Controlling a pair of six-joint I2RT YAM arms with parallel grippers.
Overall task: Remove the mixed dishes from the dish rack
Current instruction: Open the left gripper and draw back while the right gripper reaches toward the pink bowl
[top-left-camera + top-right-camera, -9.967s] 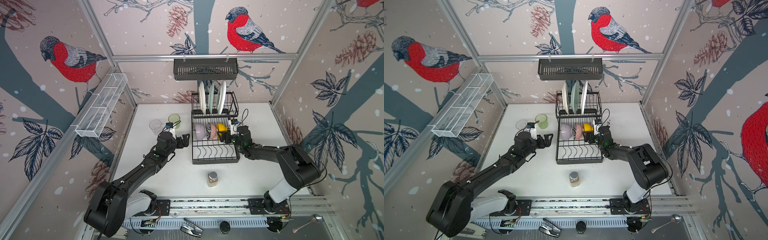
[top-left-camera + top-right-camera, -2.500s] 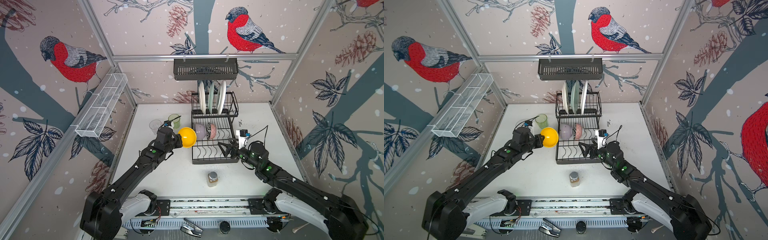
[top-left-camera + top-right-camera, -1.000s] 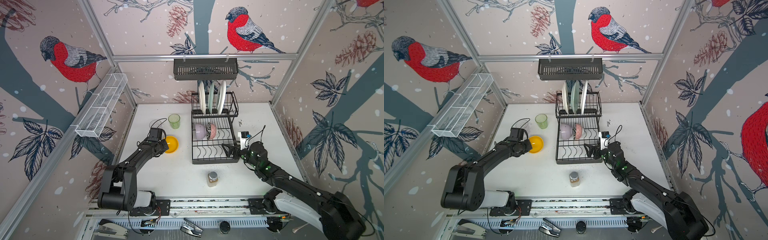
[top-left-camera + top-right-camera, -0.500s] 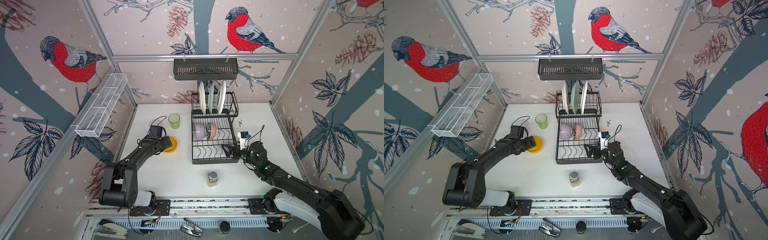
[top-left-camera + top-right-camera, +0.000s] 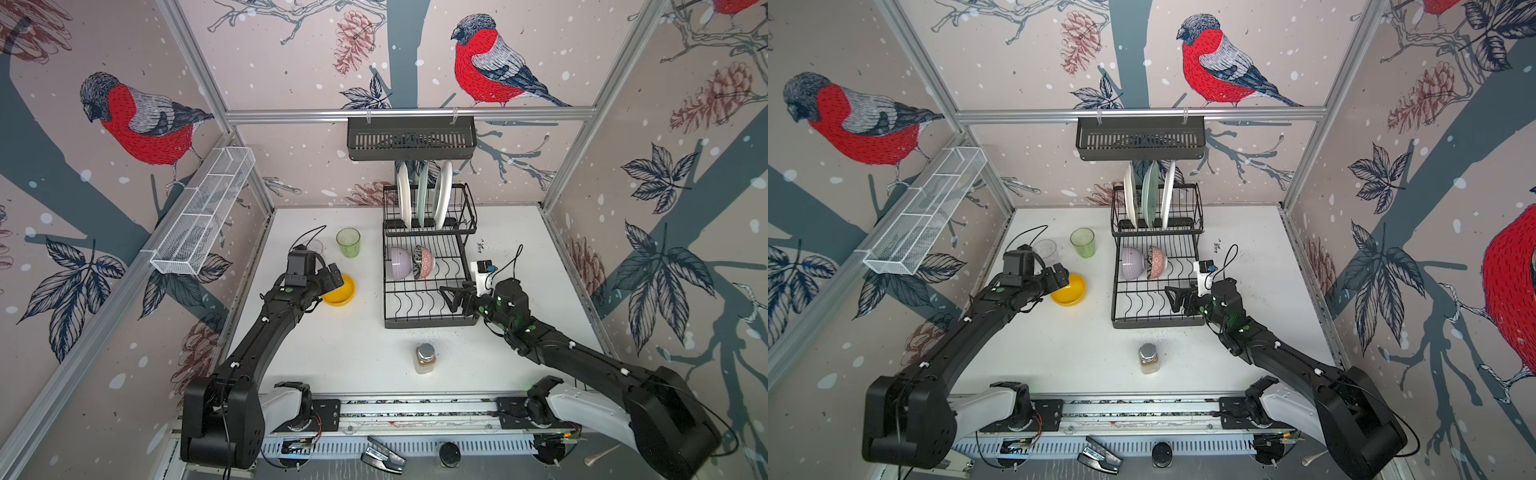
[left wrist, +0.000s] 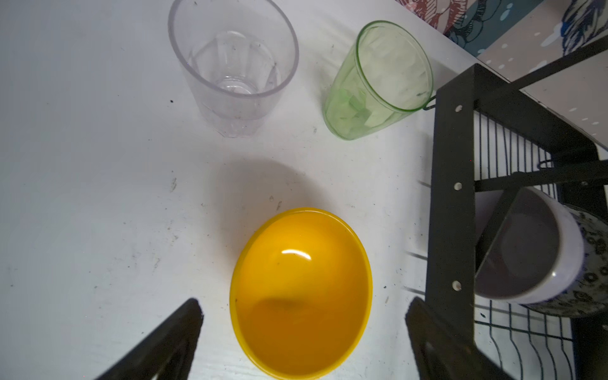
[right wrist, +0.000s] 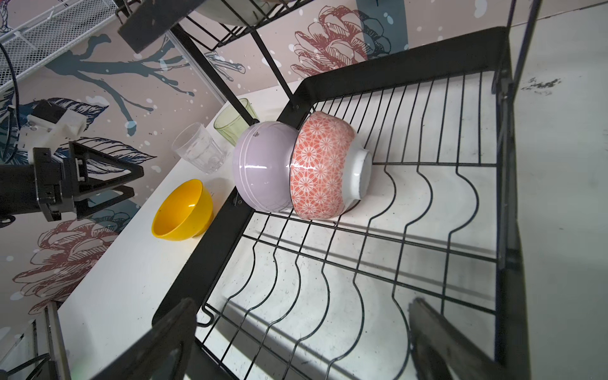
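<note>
Plates: three, a white plate, a green plate and another white plate, all beyond the right gripper. Bowls: three. The yellow bowl is just below the left gripper, and the lilac bowl and pink bowl are ahead of the right gripper. Tumblers: two, a green tumbler and a clear tumbler, both ahead of the left gripper. Jar: one, rearward of both grippers. Rack: one, beneath the right gripper. Basket: one. Mesh tray: one. Grippers: two.
</note>
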